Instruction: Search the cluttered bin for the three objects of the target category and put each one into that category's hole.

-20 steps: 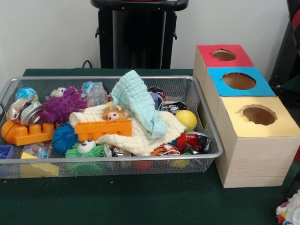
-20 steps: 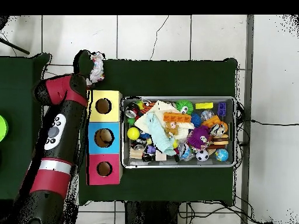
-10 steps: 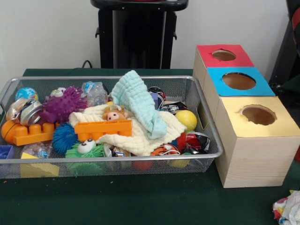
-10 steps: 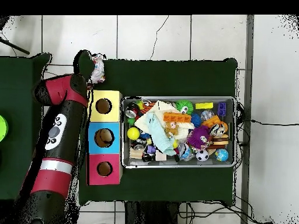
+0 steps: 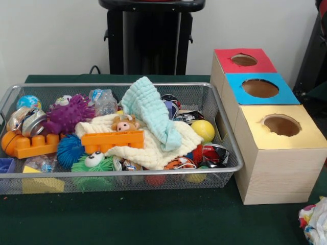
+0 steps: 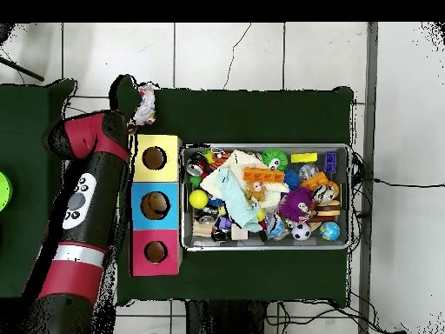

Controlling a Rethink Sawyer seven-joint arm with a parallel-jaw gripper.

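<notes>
A wire bin holds mixed toys. A mint cloth lies over a cream cloth, with an orange block and a yellow ball beside them. Next to the bin stand three boxes, each with a hole: red, blue and yellow. In the overhead view the red and black arm lies alongside the boxes. Its gripper sits by the yellow box, right beside a patterned cloth. It holds the cloth.
Also in the bin are a purple spiky toy, a blue spiky ball, a green eyed toy, a second orange block and a globe ball. The table is covered in green cloth.
The arm has shifted slightly beside the boxes. The patterned cloth at the table's corner has moved a little with it. The bin's contents have not moved.
</notes>
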